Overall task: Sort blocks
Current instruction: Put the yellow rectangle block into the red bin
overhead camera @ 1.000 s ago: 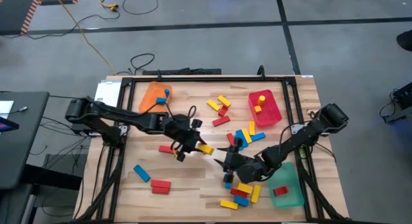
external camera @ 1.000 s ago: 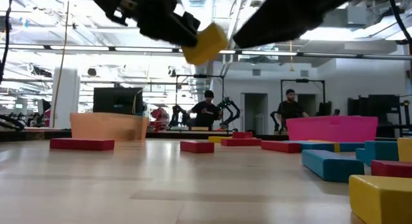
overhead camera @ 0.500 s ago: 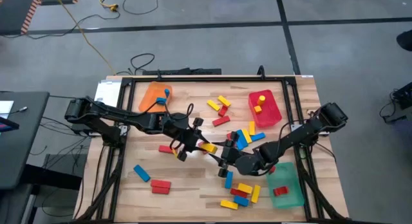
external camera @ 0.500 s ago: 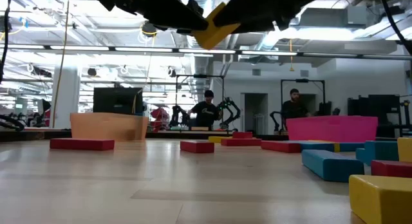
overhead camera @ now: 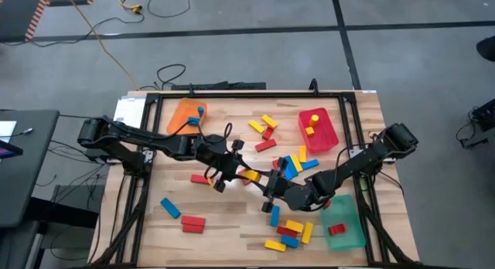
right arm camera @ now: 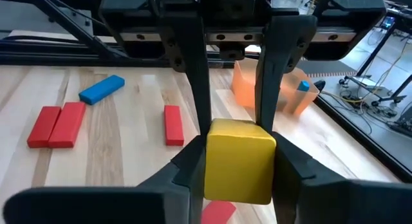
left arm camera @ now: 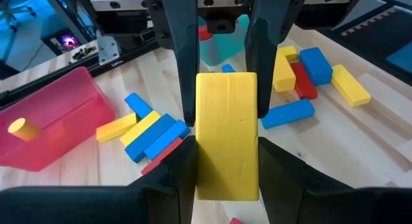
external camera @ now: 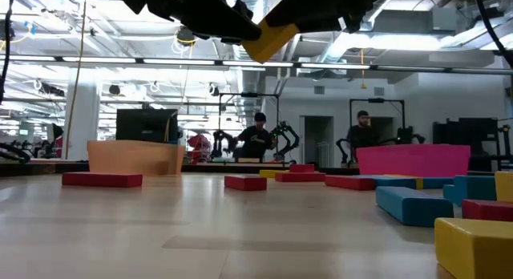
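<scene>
A yellow block hangs above the middle of the table, held between both arms. My left gripper is shut on one end of it and my right gripper is shut on the other end, the two facing each other. In the low view the yellow block is high above the tabletop and tilted. Other red, yellow and blue blocks lie scattered flat on the wood. My left gripper pinches the yellow block's near end between its two fingers, on the two long sides. The fingers come from the table's left, slanting slightly down, and lie along the block. The block is lifted clear of the table. My right gripper pinches the block's opposite end between its two fingers, also on the long sides. It comes from the table's right, nearly level, along the block. The block stays in the air between the two grippers.
An orange tray holding a blue block stands at the far left, a red tray with yellow blocks at the far right, a green tray with a red block at the near right. A pile of blocks lies below my right gripper.
My right gripper has moved up and toward the table's left, to the free end of the yellow block, where its fingers now stand on it. The block has tipped, that end rising, while my left gripper kept its hold in place.
</scene>
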Available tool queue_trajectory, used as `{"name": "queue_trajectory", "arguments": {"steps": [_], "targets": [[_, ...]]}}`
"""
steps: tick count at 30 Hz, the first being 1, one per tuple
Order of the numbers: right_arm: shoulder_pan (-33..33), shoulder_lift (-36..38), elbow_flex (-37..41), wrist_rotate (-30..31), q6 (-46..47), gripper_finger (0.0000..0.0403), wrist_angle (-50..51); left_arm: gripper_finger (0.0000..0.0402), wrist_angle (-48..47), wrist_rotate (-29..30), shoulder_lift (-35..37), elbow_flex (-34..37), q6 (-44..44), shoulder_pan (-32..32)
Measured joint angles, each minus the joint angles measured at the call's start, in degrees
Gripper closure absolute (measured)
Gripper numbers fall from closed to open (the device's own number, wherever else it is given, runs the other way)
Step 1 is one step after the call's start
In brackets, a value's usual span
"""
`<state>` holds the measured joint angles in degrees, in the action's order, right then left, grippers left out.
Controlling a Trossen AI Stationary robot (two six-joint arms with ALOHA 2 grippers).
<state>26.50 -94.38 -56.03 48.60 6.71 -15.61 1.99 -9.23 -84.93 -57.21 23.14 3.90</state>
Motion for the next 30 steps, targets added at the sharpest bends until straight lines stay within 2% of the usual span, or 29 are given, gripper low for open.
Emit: {"name": "queue_trajectory", "arguments": {"steps": [2, 6, 11, 14, 18, 24, 30], "targets": [[0.00, 0.04, 0.00, -0.04, -0.15, 0.0274, 0.11, 0.0270, 0.05, 0.05, 0.00, 0.00, -0.40, 0.00], [-0.10, 1.38, 0.02, -0.92, -1.01, 0.0272, 3.51, 0.0213, -2.34, 2.36, 0.63, 0.00, -0.92, 0.04], [-0.65, 7.10, -0.18, -0.39, 1.76, 0.0272, 13.01, 0.0163, -9.05, 6.99, 4.49, 0.00, -2.55, -0.55], [-1.62, 11.43, -0.77, -0.22, 4.19, 0.0272, 22.60, 0.0158, -13.83, 10.92, 8.21, -0.02, -4.11, -0.76], [-4.33, 17.97, -3.09, -1.85, 10.37, 0.0272, 39.64, 0.0156, -22.08, 12.33, 12.54, -0.02, -7.29, -0.76], [-12.11, 24.28, -5.00, -9.71, 19.94, 0.0272, 63.24, 0.0161, -32.37, 12.35, 14.16, 2.03, -13.62, 1.16], [-20.70, 25.56, -5.01, -17.42, 23.50, 0.0272, 77.93, 0.0162, -32.61, 12.39, 13.42, 6.85, -17.85, 3.89]]}}
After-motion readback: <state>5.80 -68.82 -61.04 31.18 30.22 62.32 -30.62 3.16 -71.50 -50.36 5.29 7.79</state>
